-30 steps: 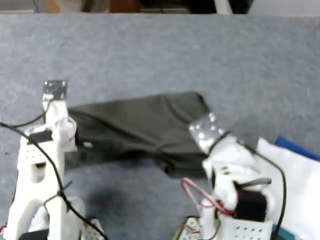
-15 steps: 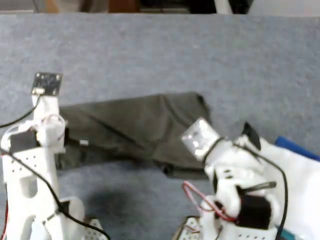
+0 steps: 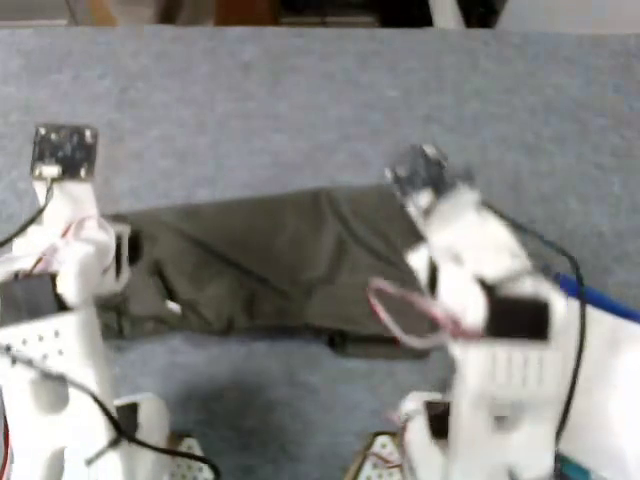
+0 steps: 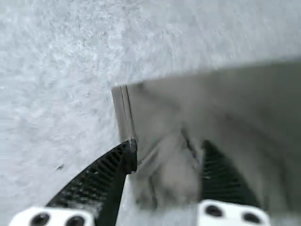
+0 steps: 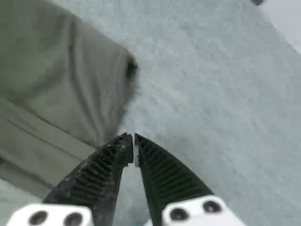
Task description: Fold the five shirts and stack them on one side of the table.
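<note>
A dark olive shirt (image 3: pixel 270 260) lies spread across the middle of the grey table (image 3: pixel 300 100). My left arm (image 3: pixel 60 270) stands over the shirt's left end. In the left wrist view my left gripper (image 4: pixel 169 150) is partly open over a bunched fold of the shirt (image 4: pixel 211 108) near its hemmed edge. My right arm (image 3: pixel 480 280) leans over the shirt's right end. My right gripper (image 5: pixel 134 141) is shut with nothing visible between its fingertips. It hovers over bare table just beside the edge of the shirt (image 5: pixel 56 84).
A stack of white folded cloth (image 3: pixel 605 380) with a blue piece (image 3: pixel 600 297) at its far edge lies at the table's near right. The far half of the table is bare grey felt. Both arm bases stand at the near edge.
My left arm has risen and its gripper has opened, and the shirt's left end lies about where it was. My right arm has swung from the shirt's near right edge toward its far right corner.
</note>
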### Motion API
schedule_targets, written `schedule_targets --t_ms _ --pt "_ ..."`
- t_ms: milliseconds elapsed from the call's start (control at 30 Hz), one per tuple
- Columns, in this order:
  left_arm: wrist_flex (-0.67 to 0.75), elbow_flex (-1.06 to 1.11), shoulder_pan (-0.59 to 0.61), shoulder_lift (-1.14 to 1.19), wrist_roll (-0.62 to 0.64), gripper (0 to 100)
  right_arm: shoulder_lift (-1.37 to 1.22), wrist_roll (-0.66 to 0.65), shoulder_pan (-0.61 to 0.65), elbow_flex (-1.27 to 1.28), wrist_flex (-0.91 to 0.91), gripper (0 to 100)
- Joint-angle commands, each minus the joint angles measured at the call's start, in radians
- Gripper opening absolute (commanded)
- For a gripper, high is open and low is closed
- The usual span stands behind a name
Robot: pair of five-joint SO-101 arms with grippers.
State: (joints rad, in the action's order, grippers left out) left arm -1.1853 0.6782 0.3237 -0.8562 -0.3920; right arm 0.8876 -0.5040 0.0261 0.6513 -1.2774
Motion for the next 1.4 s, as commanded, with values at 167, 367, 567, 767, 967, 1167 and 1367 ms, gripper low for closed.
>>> schedule_targets --t_ms 167,367,567,767,967,1167,1367 --pt "0.238 -0.112 -0.011 0.398 0.276 2 -0.704 0.161 0.191 -0.437 0.029 0.6" --pt "0.236 -0.256 -0.028 0.714 0.296 2 -1.087 0.190 0.183 -0.644 0.031 0.6" --pt "0.236 -0.439 -0.025 1.009 0.295 2 -1.400 0.190 0.151 -0.877 0.080 0.6" --pt "0.218 -0.637 -0.025 1.227 0.293 2 -1.702 0.187 0.076 -1.236 0.068 0.5" --pt "0.078 -0.876 -0.023 1.380 0.293 2 -1.886 0.183 0.048 -1.636 -0.138 0.5" --pt "-0.097 -1.142 -0.003 1.440 0.293 2 -1.971 0.092 0.081 -2.009 -0.434 0.5" --pt "-0.313 -1.367 -0.006 1.438 0.238 2 -1.956 0.092 0.073 -2.186 -0.511 0.5"
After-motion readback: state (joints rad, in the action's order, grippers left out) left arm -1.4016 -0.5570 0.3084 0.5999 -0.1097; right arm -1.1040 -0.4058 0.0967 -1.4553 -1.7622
